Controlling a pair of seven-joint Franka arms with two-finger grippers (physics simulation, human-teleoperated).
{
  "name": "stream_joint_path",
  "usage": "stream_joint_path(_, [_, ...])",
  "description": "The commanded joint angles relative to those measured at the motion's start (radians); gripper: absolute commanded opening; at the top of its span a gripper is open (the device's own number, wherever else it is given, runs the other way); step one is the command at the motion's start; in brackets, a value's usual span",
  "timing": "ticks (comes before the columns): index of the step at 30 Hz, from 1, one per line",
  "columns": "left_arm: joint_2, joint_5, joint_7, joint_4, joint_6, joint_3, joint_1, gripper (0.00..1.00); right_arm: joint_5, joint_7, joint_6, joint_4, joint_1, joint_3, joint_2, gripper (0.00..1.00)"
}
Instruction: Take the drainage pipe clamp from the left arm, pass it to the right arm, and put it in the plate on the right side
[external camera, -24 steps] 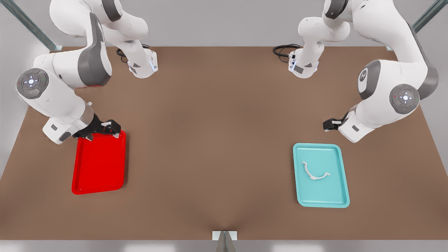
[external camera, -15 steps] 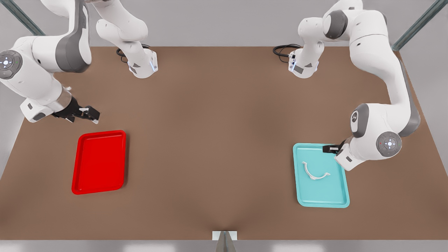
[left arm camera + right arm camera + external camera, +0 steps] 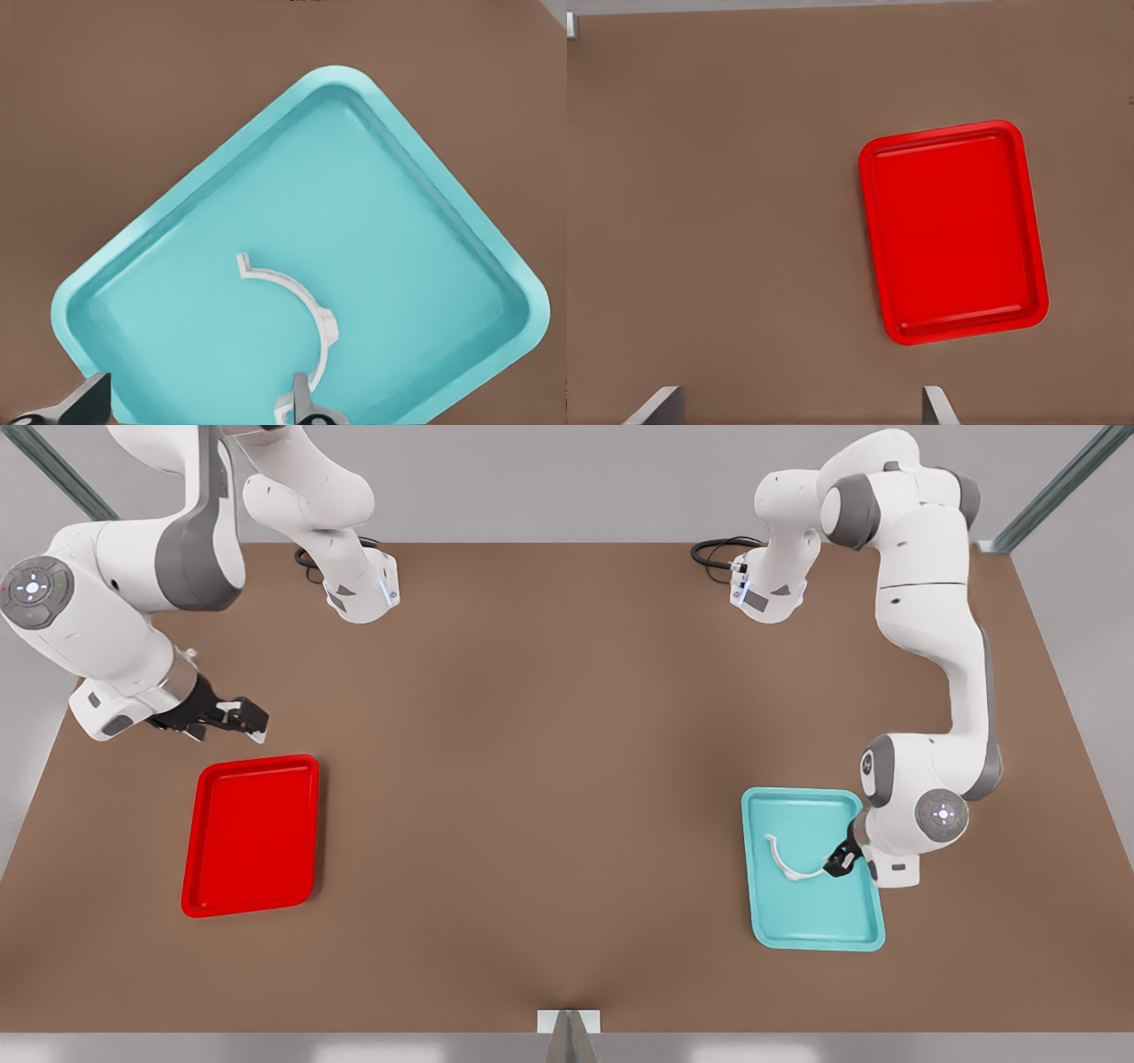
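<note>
The left gripper (image 3: 839,862), fingers apart, probably straddles one end of the drainage pipe clamp (image 3: 788,860) to grasp it in the teal tray (image 3: 815,930); the right gripper (image 3: 232,718), fingers apart, waits far from that tray.

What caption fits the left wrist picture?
Open left gripper low over small white plastic half-ring clamp in teal rectangular tray.

No text, label, brand, number or sign can be read in any of the views.
</note>
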Motion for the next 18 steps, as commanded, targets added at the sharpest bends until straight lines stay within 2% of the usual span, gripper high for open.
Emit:
stream_joint_path(1, [0.002, 0.0, -1.119, -0.029, 0.147, 0.0, 0.001, 1.0, 0.001, 0.007, 0.001, 0.0, 0.003, 0.0, 0.0, 1.0])
stream_joint_path(7, [0.048, -0.001, -1.258, -0.059, 0.224, 0.002, 0.0, 1.0, 0.002, -0.007, -0.001, -0.003, -0.003, 0.0, 0.0, 1.0])
stream_joint_path(18, [0.138, -0.001, -1.26, -0.058, 0.321, 0.002, 0.003, 0.98, 0.002, -0.007, -0.001, -0.001, -0.003, 0.0, 0.001, 1.0])
